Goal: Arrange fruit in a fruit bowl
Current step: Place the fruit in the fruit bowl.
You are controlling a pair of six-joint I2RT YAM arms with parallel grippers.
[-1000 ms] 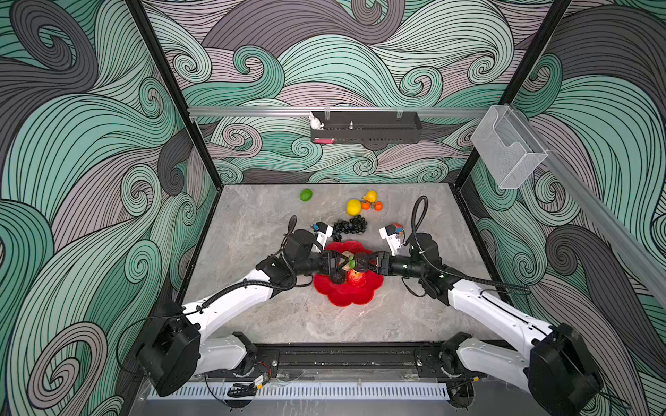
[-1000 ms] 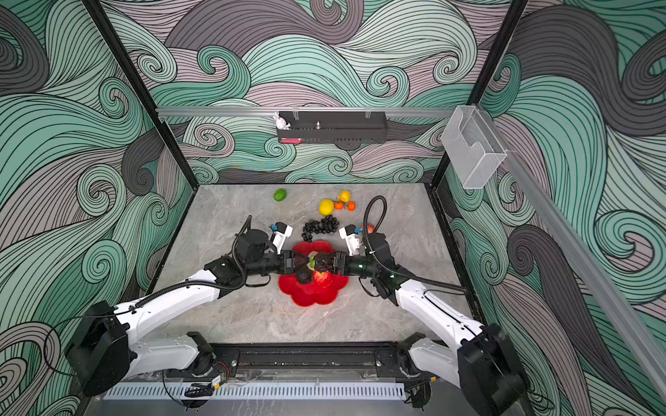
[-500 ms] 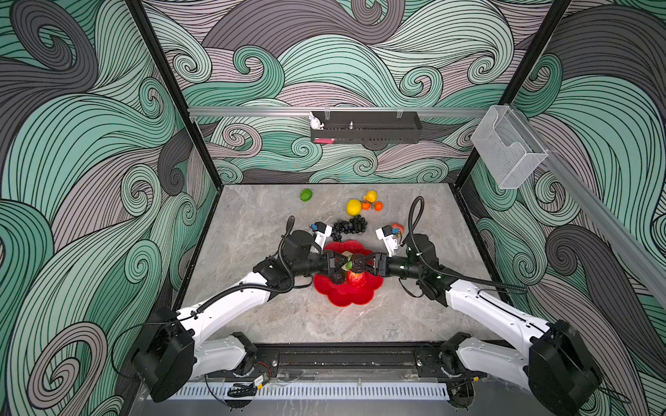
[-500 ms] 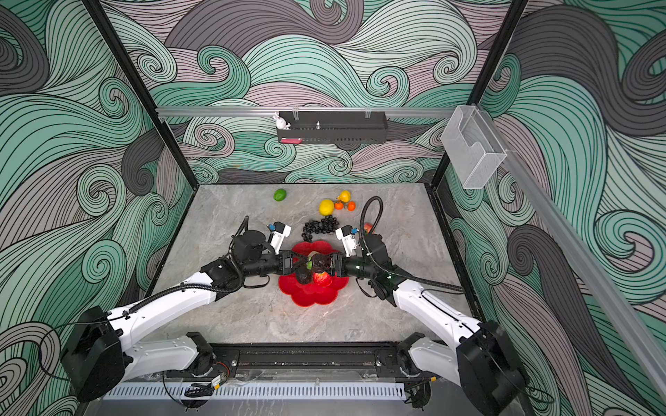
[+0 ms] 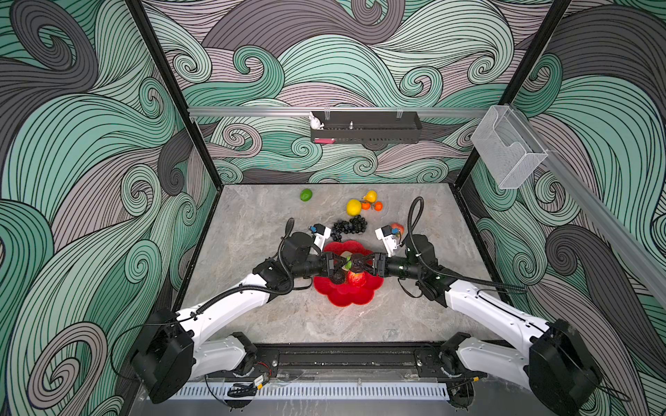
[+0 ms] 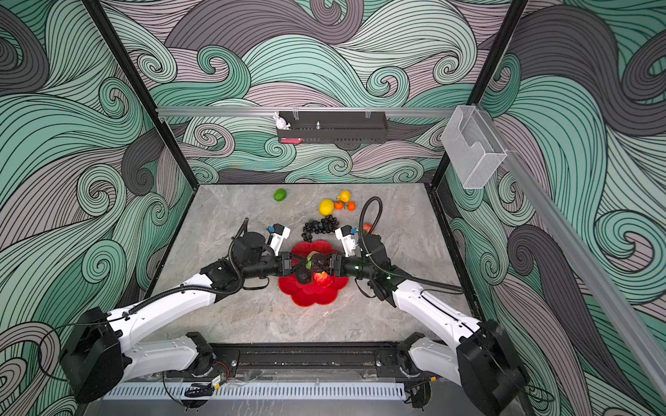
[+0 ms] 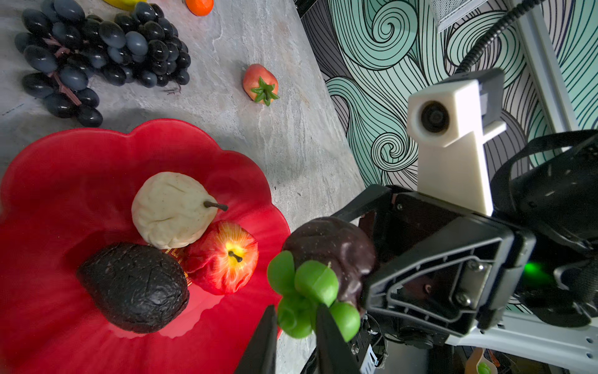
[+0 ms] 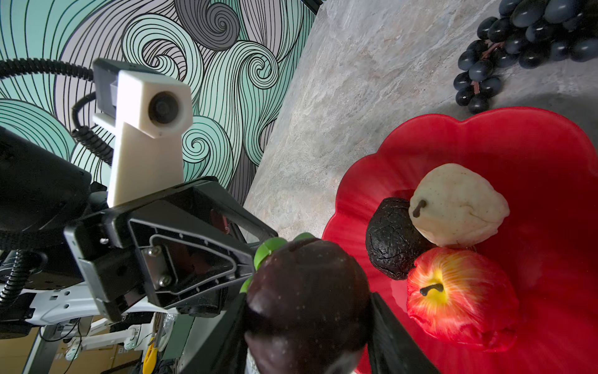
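The mangosteen (image 8: 307, 291) hangs above the fruit bowl (image 8: 485, 136). The right gripper (image 8: 307, 311) clamps its dark body, and the left gripper (image 7: 296, 315), jaws nearly together, pinches one of its green leaves. In the bowl the pear (image 7: 168, 207), apple (image 7: 223, 255) and avocado (image 7: 136, 288) touch one another. Just behind the bowl lies the grape bunch (image 5: 349, 226). Farther back are a lemon (image 5: 354, 207), tangerines (image 5: 365, 206) and a lime (image 5: 306, 195), all on a grey marbled table (image 5: 252, 223) between wave-patterned walls (image 5: 90, 144).

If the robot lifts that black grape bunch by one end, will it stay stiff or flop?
Probably floppy: the grape bunch is many berries on thin stems, so it would likely sag. Its glossy berries may slip. It sprawls flat, so rolling seems unlikely.
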